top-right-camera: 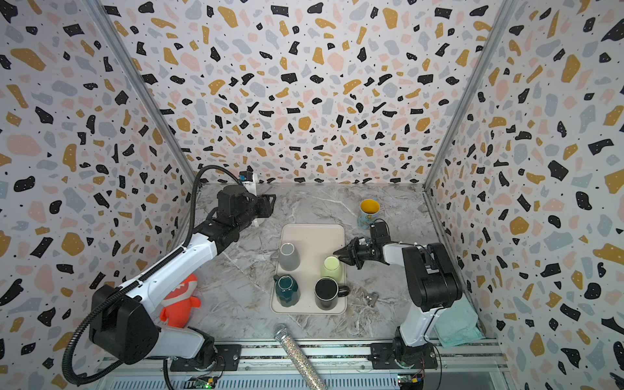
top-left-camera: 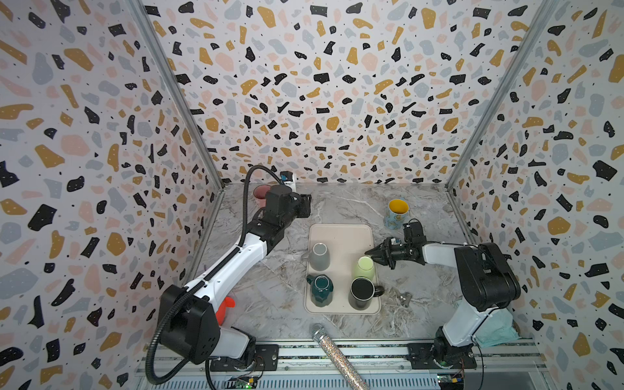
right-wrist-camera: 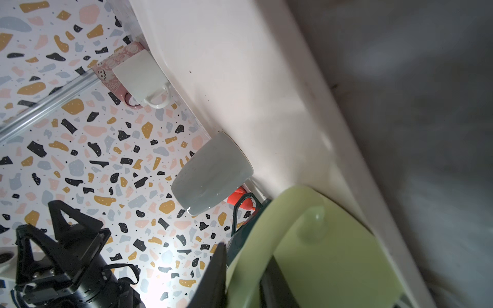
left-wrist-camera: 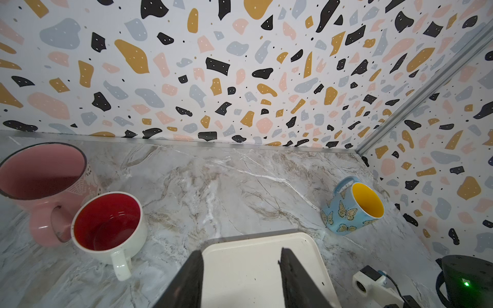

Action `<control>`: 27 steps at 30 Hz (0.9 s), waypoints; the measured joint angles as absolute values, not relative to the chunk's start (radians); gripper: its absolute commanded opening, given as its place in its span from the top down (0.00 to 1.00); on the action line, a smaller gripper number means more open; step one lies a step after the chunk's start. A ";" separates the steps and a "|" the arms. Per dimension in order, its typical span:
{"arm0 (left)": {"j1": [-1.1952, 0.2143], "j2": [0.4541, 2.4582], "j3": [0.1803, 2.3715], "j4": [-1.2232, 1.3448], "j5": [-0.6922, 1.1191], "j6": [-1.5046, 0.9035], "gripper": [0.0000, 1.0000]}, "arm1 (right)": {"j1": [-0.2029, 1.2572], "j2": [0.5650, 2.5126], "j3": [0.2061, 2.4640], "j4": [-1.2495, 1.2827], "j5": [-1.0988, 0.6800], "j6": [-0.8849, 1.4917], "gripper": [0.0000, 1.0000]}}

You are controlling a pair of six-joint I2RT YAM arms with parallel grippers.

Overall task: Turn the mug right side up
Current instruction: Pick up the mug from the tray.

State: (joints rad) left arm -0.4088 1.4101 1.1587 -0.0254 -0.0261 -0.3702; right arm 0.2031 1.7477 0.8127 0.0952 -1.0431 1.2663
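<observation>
the flip has not begun: the green mug stands mouth down on the tray, near its right edge, just beyond the black mug. its base faces up and its long axis is vertical, with the handle pointing out toward the right arm. the right pincer pinches that handle, one jaw outside the loop and one inside. left to do, as i judge it: lift, roll over, set down mouth up. the left pincer hangs spread and empty near the tray's far end.

Marble table carries tray, butterfly mug, plush toy.
</observation>
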 measured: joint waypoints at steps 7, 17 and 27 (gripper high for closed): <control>-0.407 1.411 1.159 -0.025 -0.027 -0.370 0.53 | 0.212 1.761 0.864 0.114 -1.074 1.283 1.00; -0.399 1.417 1.161 -0.026 -0.027 -0.370 0.53 | 0.216 1.790 0.955 0.111 -1.050 1.233 1.00; -0.387 1.463 1.262 -0.046 0.003 -0.367 0.53 | 0.281 1.770 1.122 0.057 -0.941 1.032 1.00</control>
